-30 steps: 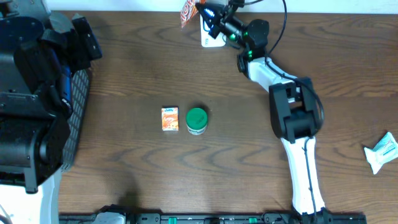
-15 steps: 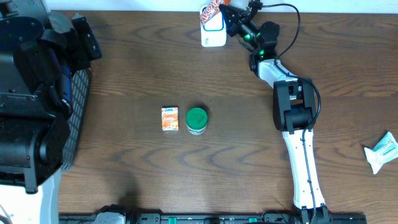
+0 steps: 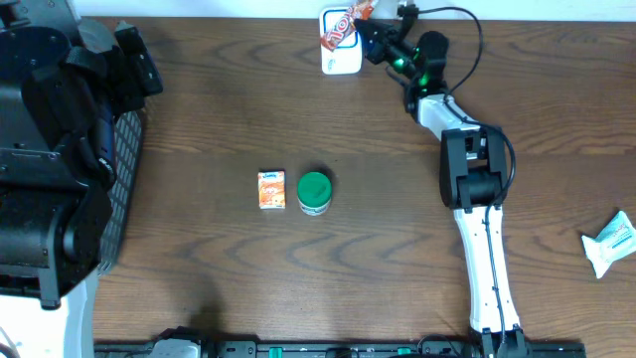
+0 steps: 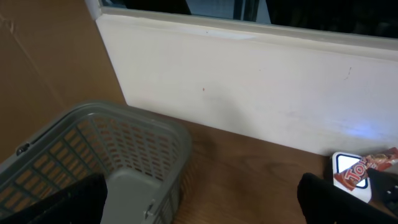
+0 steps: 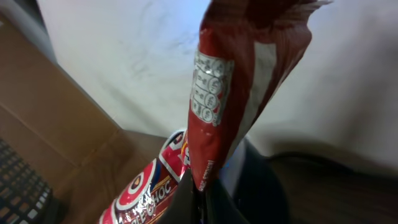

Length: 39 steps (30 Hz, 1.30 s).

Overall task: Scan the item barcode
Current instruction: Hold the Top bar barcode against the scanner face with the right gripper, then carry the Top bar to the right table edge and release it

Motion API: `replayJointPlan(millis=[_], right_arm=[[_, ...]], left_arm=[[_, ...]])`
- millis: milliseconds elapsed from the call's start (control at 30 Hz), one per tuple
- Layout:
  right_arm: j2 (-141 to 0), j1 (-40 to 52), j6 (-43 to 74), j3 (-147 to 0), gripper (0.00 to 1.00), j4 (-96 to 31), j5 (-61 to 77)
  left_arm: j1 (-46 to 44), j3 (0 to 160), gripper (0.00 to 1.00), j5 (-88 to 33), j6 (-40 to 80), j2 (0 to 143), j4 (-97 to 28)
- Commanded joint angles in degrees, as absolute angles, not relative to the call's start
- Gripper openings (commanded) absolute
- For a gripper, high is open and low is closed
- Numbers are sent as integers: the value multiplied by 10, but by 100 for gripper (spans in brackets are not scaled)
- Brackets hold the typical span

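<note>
Table [image 3: 199,278]: dark wood, filling the overhead view, with everything below sitting on it or over it.
Left arm [image 3: 45,179]: a big black bulk along the 9 o'clock edge, well away from the goods.
Basket [image 4: 124,149]: grey plastic lattice at 9 o'clock, partly tucked under the left arm.
Right arm [image 3: 477,199]: white and black, rising from the 6 o'clock edge and stretching up to 12 o'clock.
Scanner [image 3: 343,66]: a small white unit at the 12 o'clock edge, partly covered from above by the packet.
Snack packet [image 3: 343,32]: red and white, held over the scanner at 12 o'clock; I cannot tell whether the two touch.
White pouch [image 3: 608,242]: crumpled, alone near the 4 o'clock edge.
Jar [image 3: 314,191]: green lid, upright near the middle of the table.
Small box [image 3: 271,189]: orange, just beside the jar at its 9 o'clock.
Right gripper [image 5: 198,186]: pinched tight on the bottom edge of the snack packet.
Left gripper [image 4: 199,208]: fingers spread wide, gripping nothing, above the basket.
</note>
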<state>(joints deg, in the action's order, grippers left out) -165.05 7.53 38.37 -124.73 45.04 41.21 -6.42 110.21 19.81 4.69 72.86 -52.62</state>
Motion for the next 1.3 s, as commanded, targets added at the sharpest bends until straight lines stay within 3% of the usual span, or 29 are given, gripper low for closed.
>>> replayJointPlan(millis=[0, 333, 500, 667, 833, 1100, 1267], right_arm=[[-1661, 66, 421, -1242, 1, 461, 469], [-1595, 39, 556, -1243, 2, 529, 580], [-1518, 38, 529, -1243, 2, 441, 603], [-1410, 48, 388, -1243, 2, 150, 521], [-1281, 72, 226, -1243, 1, -209, 240], [-1174, 65, 275, -1243, 1, -632, -137], [-1173, 23, 321, -1230, 1, -797, -213]], left_arm=[[-62, 1099, 98, 200, 52, 727, -526], [-62, 1099, 98, 200, 52, 727, -526], [-62, 1099, 98, 200, 52, 727, -526], [-62, 1099, 98, 200, 52, 727, -526], [-62, 1099, 98, 200, 52, 727, -527], [-62, 1099, 98, 200, 52, 727, -526], [-62, 1099, 98, 200, 52, 727, -526]])
